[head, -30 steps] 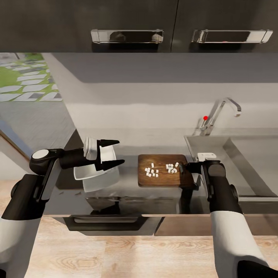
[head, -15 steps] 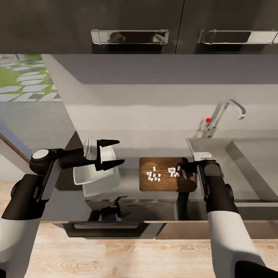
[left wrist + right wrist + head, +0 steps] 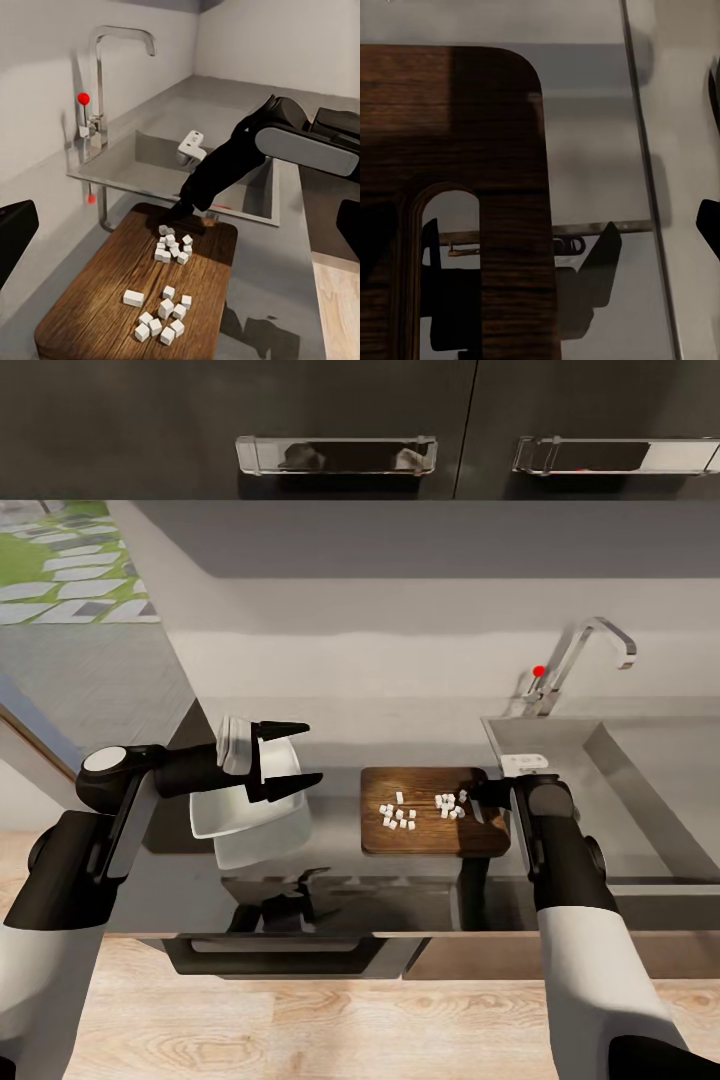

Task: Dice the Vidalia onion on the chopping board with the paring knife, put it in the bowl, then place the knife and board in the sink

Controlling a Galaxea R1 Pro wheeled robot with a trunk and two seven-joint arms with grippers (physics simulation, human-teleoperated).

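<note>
Sitting diced on the chopping board (image 3: 435,825), the onion cubes (image 3: 398,815) wait for transfer, by my read; the left gripper (image 3: 285,759) hangs spread and empty above the tilted bowl (image 3: 245,822), so scooping comes next. The right gripper (image 3: 478,794) is at the board's sink-side end, open astride it by the handle slot, with no knife between the fingers

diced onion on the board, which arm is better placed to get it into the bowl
Right, probably. The right gripper sits at the chopping board's sink-side end beside the diced onion; the left gripper hangs open over the bowl.
</note>
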